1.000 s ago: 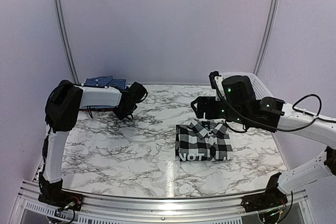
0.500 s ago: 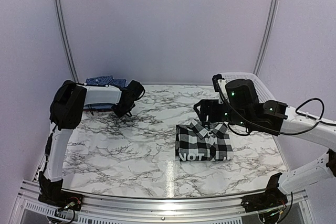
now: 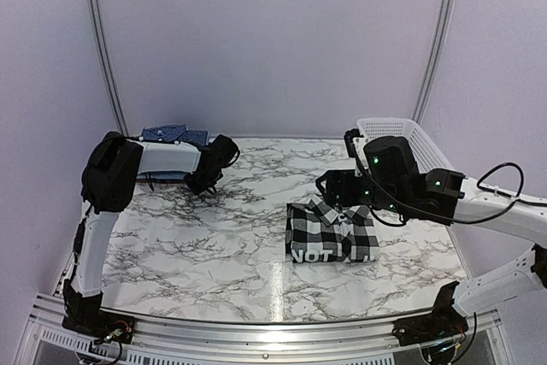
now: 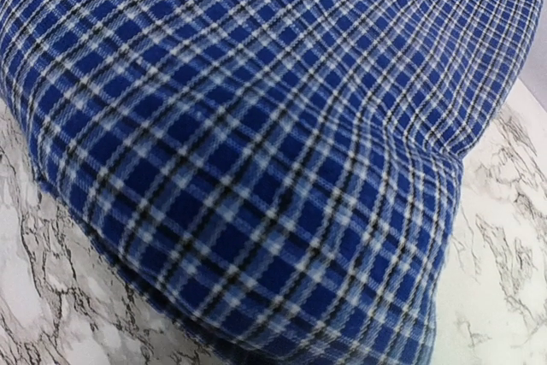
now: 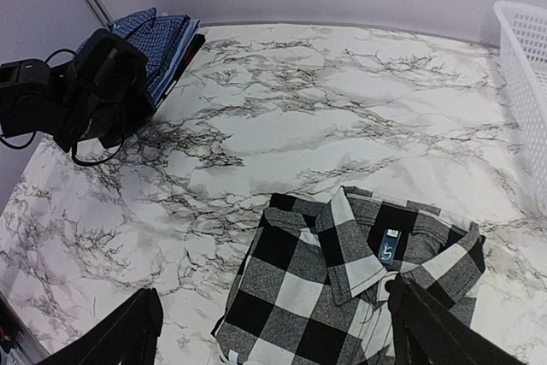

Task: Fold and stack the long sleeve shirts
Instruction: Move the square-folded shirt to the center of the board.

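Robotics lab cell, marble-patterned worktop (image 3: 214, 237) enclosed by plain lilac walls (image 3: 273, 40), metal rail (image 3: 256, 331) fitted along the near edge, left arm (image 3: 85, 254) and right arm (image 3: 504, 279) bolted there.

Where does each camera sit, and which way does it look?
Top: above and behind the arms, looking down on the table; both arms show.
Left wrist: on the left arm, against the blue checked shirt; no robot parts show.
Right wrist: on the right arm, facing the black-and-white shirt; its open jaws show.
Shared: top and right wrist both see that shirt.
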